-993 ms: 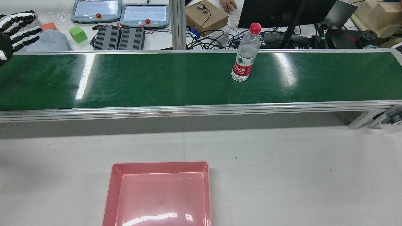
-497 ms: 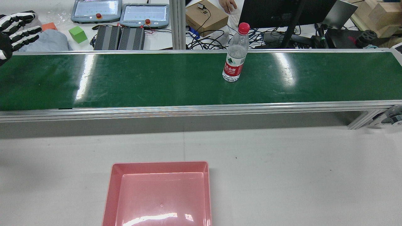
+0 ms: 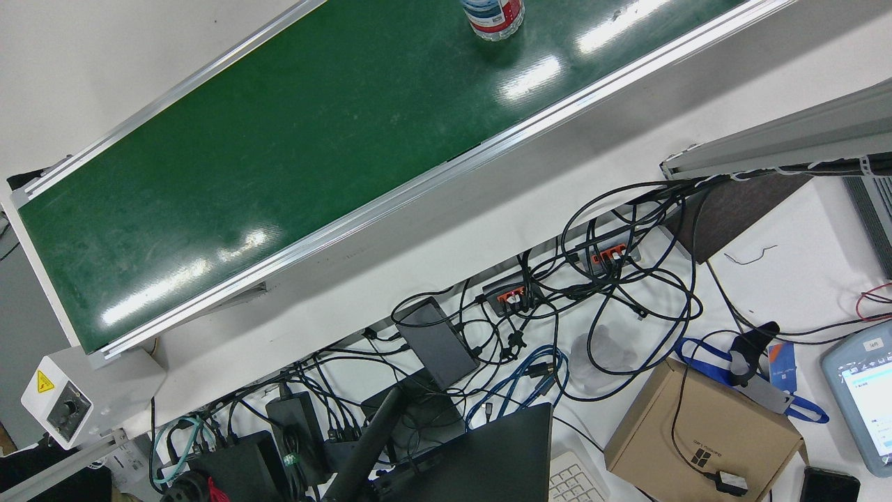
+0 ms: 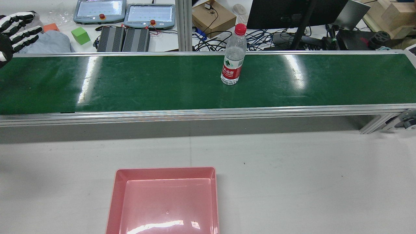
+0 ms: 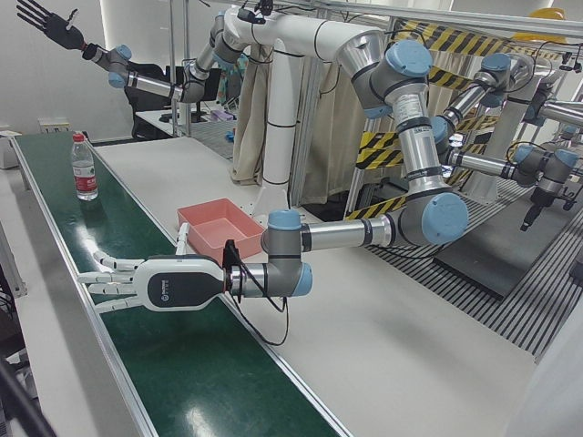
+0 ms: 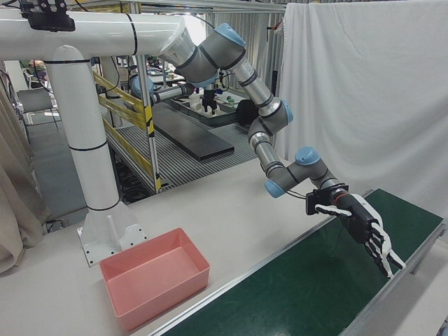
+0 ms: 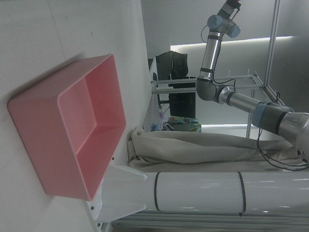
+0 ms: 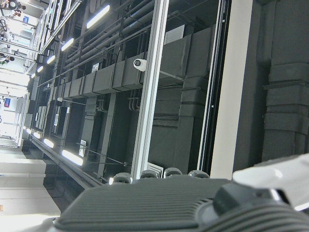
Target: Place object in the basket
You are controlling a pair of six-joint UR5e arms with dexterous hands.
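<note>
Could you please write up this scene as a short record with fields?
object: water bottle, red cap and label, upright
object location: on the green conveyor belt, touched by neither hand
target: pink basket, nothing in it, on the white table beside the belt
left hand: open, fingers spread, hovering over the belt well away from the bottle
right hand: open, fingers spread, raised high above the belt
task state: bottle not yet grasped
</note>
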